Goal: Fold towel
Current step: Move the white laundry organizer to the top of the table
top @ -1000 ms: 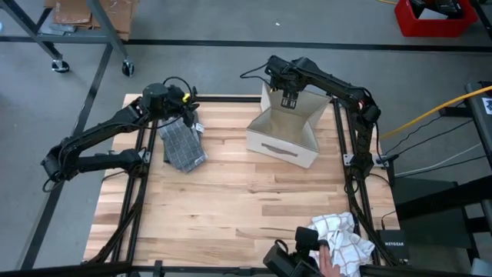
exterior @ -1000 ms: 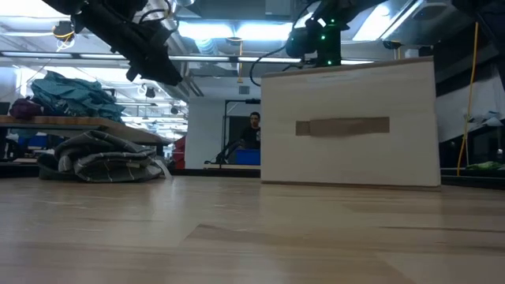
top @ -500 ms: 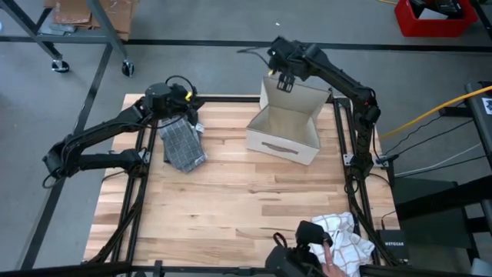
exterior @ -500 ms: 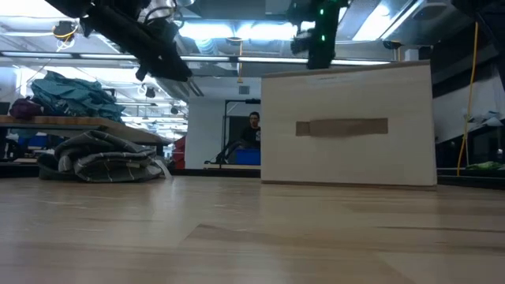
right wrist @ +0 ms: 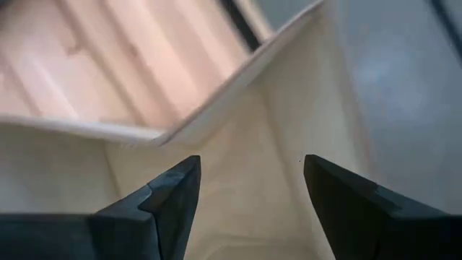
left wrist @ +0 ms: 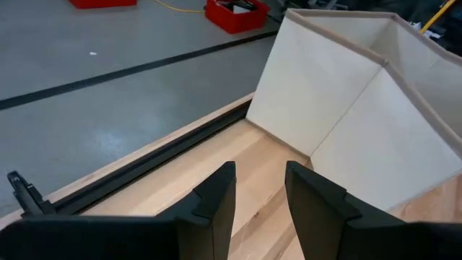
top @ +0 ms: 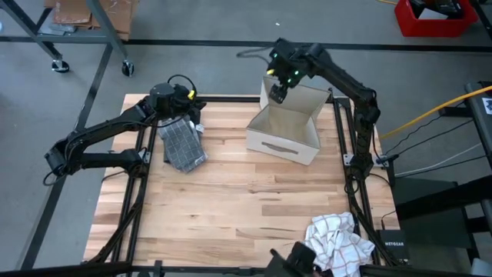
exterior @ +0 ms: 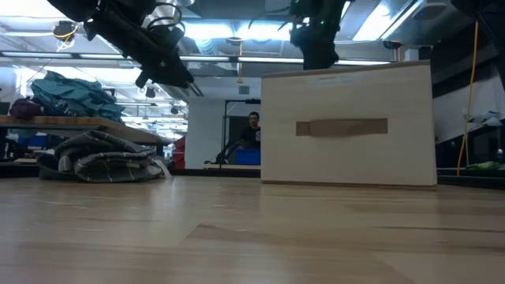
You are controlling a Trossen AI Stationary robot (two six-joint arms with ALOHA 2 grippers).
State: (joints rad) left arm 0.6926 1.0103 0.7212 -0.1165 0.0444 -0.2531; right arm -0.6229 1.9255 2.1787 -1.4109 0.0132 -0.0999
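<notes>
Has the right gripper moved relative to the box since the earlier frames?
Yes. The right gripper has shifted from over the box interior toward its far-left corner, jaws open.

Robotics lab / industrial workshop floor.
Grey concrete floor point(top: 200, 23) with dark taped lines, wheeled black metal rack point(top: 84, 35), red plastic bin point(top: 430, 17), yellow cable point(top: 430, 111), overhead strip lights point(exterior: 229, 31), cluttered far workbench point(exterior: 47, 120), person point(exterior: 252, 126) behind.

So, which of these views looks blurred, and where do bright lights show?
Right wrist view: motion-blurred, the box wall and table planks smeared behind the right gripper. Left wrist view: sharp. Low view: bright ceiling lights glare behind the arms. High view: evenly lit.
</notes>
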